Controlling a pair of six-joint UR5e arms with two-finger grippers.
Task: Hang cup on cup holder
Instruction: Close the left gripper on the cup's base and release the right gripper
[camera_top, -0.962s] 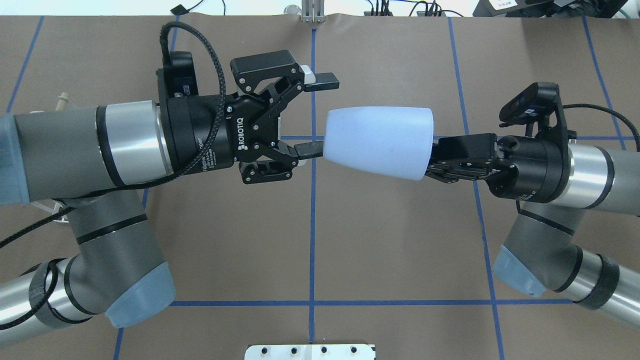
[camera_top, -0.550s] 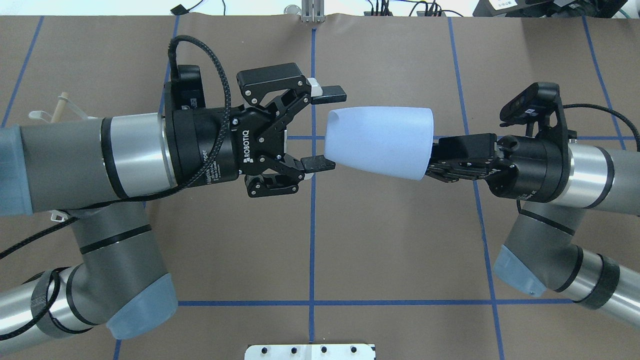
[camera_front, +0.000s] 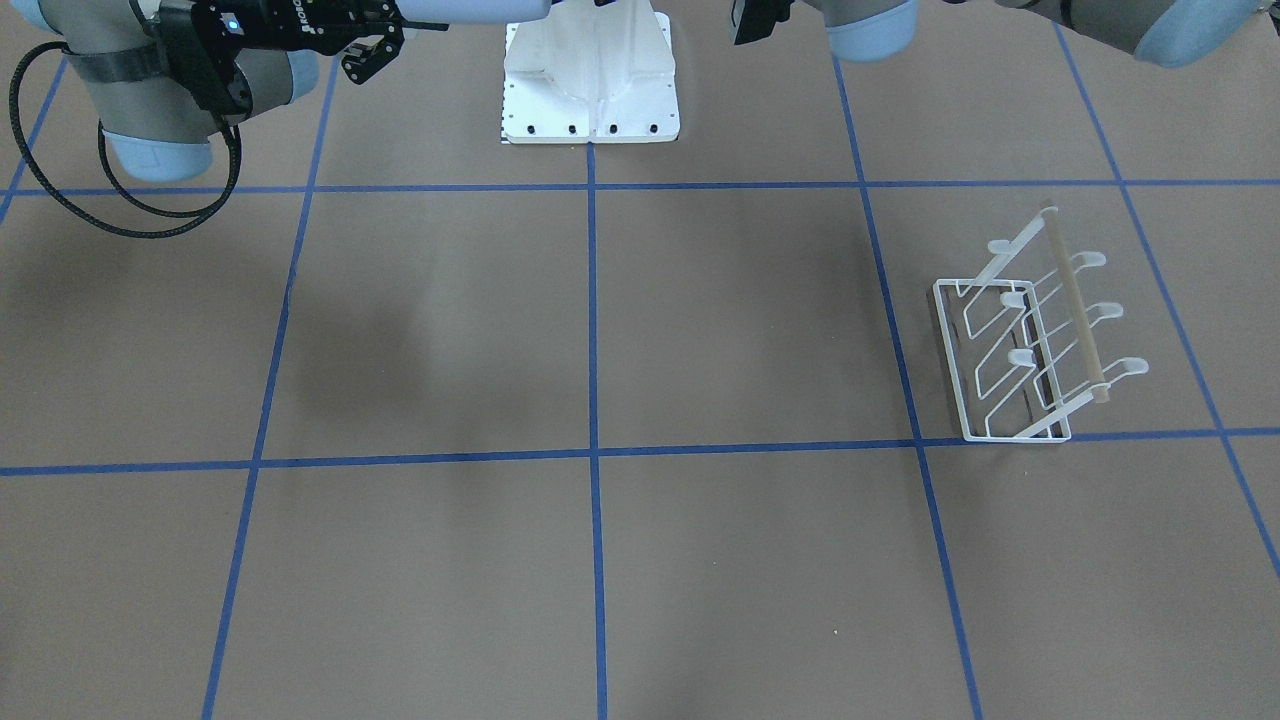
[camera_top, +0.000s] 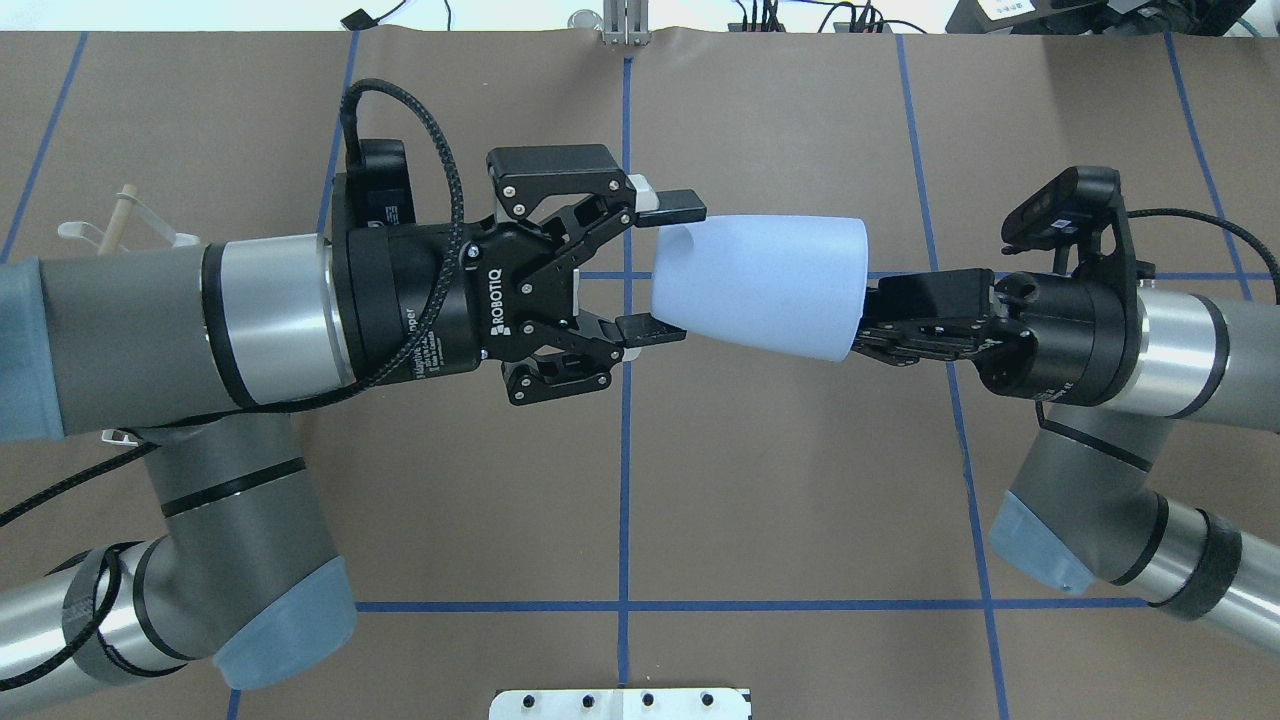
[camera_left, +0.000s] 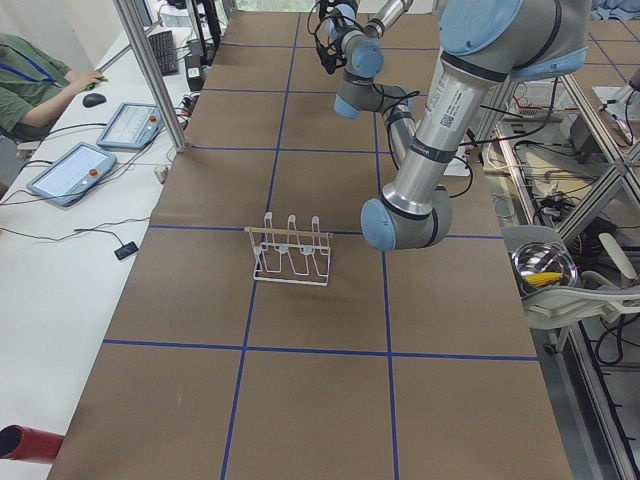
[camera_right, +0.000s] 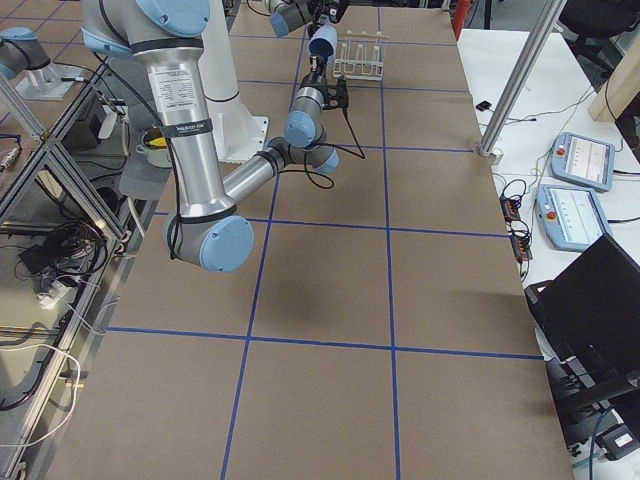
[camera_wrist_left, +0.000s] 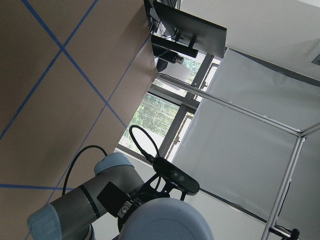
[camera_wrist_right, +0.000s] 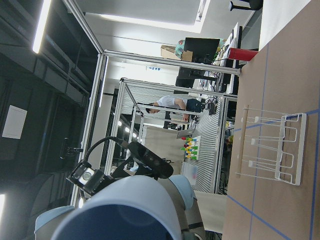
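Cup (camera_top: 760, 285): light blue, held sideways in mid-air, upper centre of overhead view. Right gripper (camera_top: 868, 325): pinched onto its wide end. Left gripper (camera_top: 668, 268): spread wide, fingers straddling the narrow end. Cup holder (camera_front: 1076, 310): on the table, right of centre in front-facing view.

The cup (camera_top: 760, 285), at the overhead view's centre, looks like smooth, matt light blue plastic. The left gripper (camera_top: 668, 268) and right gripper (camera_top: 868, 322) are matt black, the left one dotted with small shiny screw heads. The left arm (camera_top: 270, 300) and right arm (camera_top: 1190, 340) show brushed silver metal bands, matt grey sleeves and pale blue plastic caps. A braided black cable (camera_top: 441, 150) loops at upper left. The table (camera_front: 450, 330) cover is matt brown and paper-like, crossed by blue tape (camera_front: 590, 400). At the front-facing view's right, the cup holder (camera_front: 1040, 342) is smooth white-coated wire under a pale bare wooden rod (camera_front: 1075, 305).
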